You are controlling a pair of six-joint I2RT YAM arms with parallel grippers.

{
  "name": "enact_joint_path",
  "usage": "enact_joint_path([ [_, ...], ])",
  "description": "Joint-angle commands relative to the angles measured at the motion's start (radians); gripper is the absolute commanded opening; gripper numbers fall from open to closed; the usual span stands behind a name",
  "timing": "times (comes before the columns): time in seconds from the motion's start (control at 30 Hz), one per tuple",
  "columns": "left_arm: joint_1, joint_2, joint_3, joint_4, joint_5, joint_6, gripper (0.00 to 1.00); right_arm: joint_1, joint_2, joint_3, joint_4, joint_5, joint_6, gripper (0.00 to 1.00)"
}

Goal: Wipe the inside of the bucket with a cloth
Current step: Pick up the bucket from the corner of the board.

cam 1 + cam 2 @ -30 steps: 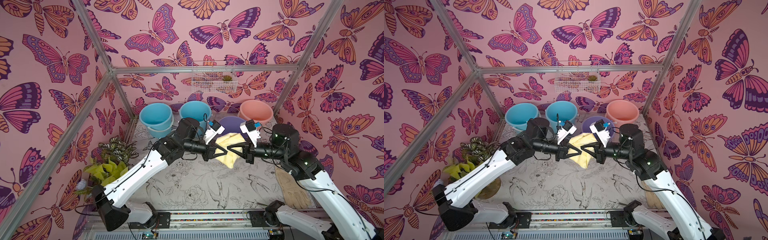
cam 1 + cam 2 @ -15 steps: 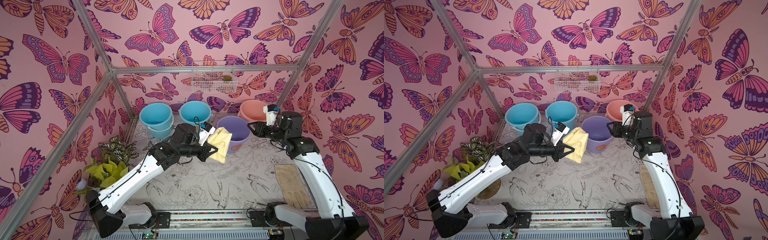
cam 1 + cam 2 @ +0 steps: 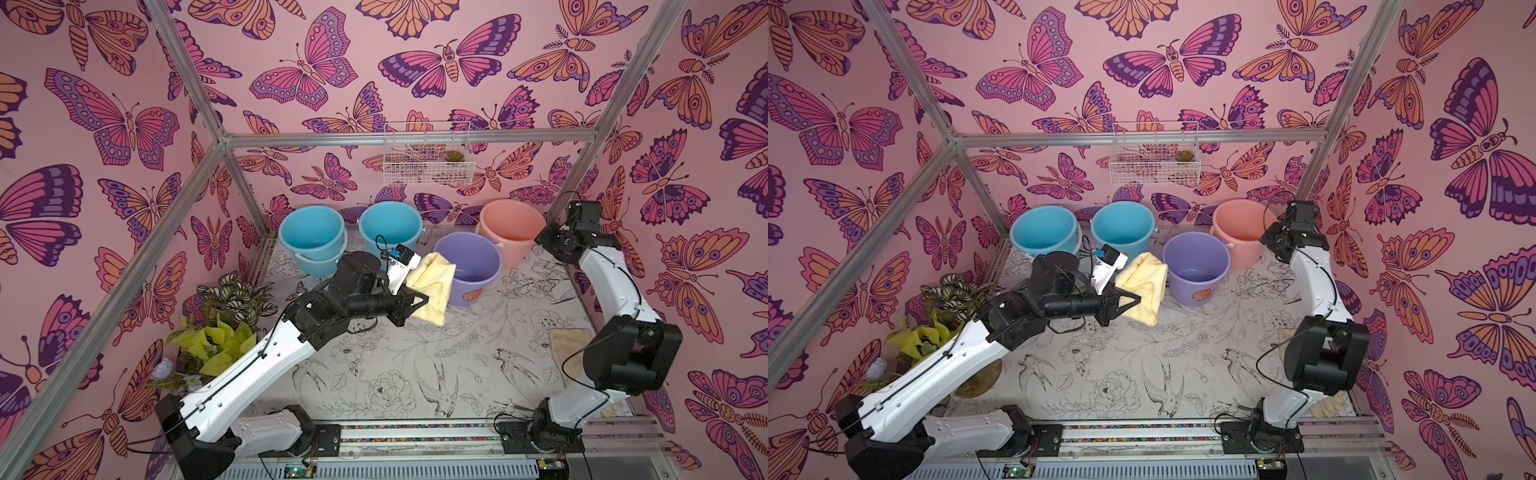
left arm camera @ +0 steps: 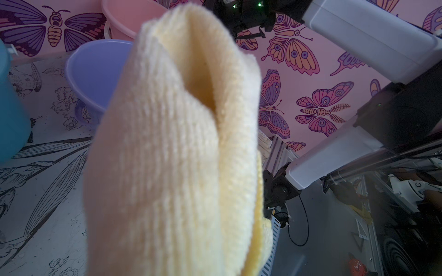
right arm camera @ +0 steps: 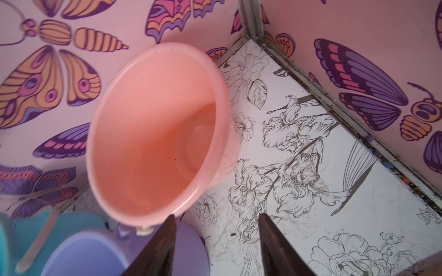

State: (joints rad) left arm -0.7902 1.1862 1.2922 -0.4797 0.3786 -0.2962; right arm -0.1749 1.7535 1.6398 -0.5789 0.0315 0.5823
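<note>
The round light-purple plastic bucket (image 3: 482, 284) (image 3: 1183, 286) stands upright near the back of the white bench with black drawings of birds and flowers (image 3: 395, 361). An orange sticker (image 3: 471, 295) is on the side that faces the arms. Very close behind it stands the round salmon-pink plastic bucket (image 3: 515, 249) (image 5: 153, 133).

The soft pale-yellow cloth (image 3: 432, 286) (image 3: 1144, 286) (image 4: 167, 155) hangs in the air just beside the purple bucket, on its left side and outside it. Its top edge is right by the rim; I cannot tell if it touches. The left fingers (image 3: 424, 298) (image 3: 1136, 298) are pressed together on the cloth and pinch it. The rest of the cloth hangs down, folded over, above the bench. In the left wrist view the cloth fills the middle and hides the fingers.

The right fingers (image 5: 165, 248) are spread apart with nothing between them. They hang beside the pink bucket. In the right wrist view the purple bucket's rim is next to one finger.

Two round sky-blue plastic buckets (image 3: 311, 232) (image 3: 390, 224) stand to the left of the purple one, by the back wall. A flat tan glove (image 3: 567, 349) lies on the right side of the bench, partly behind the right arm. Leafy green and striped plants (image 3: 224, 328) sit on the left side. A white wire basket (image 3: 426, 153) hangs on the butterfly wall above the buckets.
</note>
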Motion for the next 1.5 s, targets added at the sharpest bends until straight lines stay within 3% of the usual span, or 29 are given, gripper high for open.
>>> enact_joint_path([
  [0.0, 0.005, -0.013, -0.02, -0.002, -0.012, -0.001, 0.0, -0.006, 0.073, 0.091, -0.083, 0.07, 0.052, 0.63],
  [0.1, 0.006, -0.016, -0.022, -0.007, -0.015, 0.0, 0.0, -0.011, 0.139, 0.138, -0.067, 0.012, 0.05, 0.63],
  [0.3, 0.006, -0.019, -0.027, -0.013, -0.024, -0.001, 0.0, -0.015, 0.255, 0.232, -0.042, -0.1, 0.061, 0.54],
  [0.6, 0.008, -0.018, -0.031, -0.012, -0.031, -0.008, 0.0, -0.044, 0.305, 0.234, -0.023, -0.147, 0.125, 0.15],
  [0.7, 0.008, -0.022, -0.033, -0.013, -0.038, -0.008, 0.0, -0.061, 0.281, 0.208, -0.021, -0.142, 0.147, 0.09],
  [0.93, 0.011, -0.015, -0.031, -0.039, -0.056, -0.006, 0.0, -0.114, 0.153, 0.105, -0.014, -0.127, 0.129, 0.0],
  [1.47, 0.013, 0.013, -0.036, -0.054, -0.118, -0.032, 0.0, -0.15, -0.394, -0.177, -0.174, -0.084, -0.044, 0.0],
])
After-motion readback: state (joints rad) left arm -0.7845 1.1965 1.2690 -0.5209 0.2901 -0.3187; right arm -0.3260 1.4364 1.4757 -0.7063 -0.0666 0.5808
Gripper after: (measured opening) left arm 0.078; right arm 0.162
